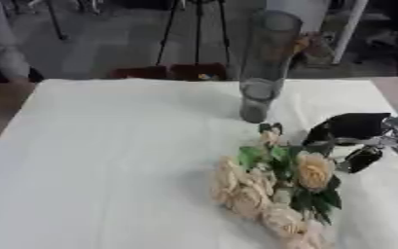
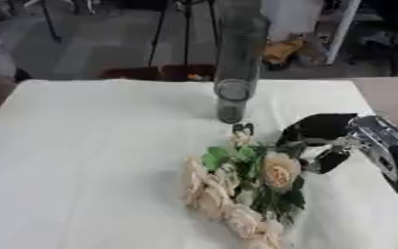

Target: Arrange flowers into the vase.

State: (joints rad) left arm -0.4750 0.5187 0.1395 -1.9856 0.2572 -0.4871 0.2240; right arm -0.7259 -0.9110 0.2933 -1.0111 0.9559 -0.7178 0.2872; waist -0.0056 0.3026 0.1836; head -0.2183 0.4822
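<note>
A tall clear glass vase (image 1: 264,68) stands upright and empty on the white table (image 1: 108,155), toward the far edge. Several cream roses with green leaves (image 1: 270,192) lie in a bunch on the cloth in front of it. My right hand (image 2: 325,133) reaches in from the right side, its black fingers spread apart round the stem of one cream rose (image 2: 279,170), whose bloom sits just left of the hand above the bunch. My left hand shows in neither view.
Beyond the table's far edge stand a dark red seat (image 1: 172,72) and tripod legs (image 1: 193,29) on a grey floor. A white post (image 1: 348,29) rises at the back right. The table's left half holds only cloth.
</note>
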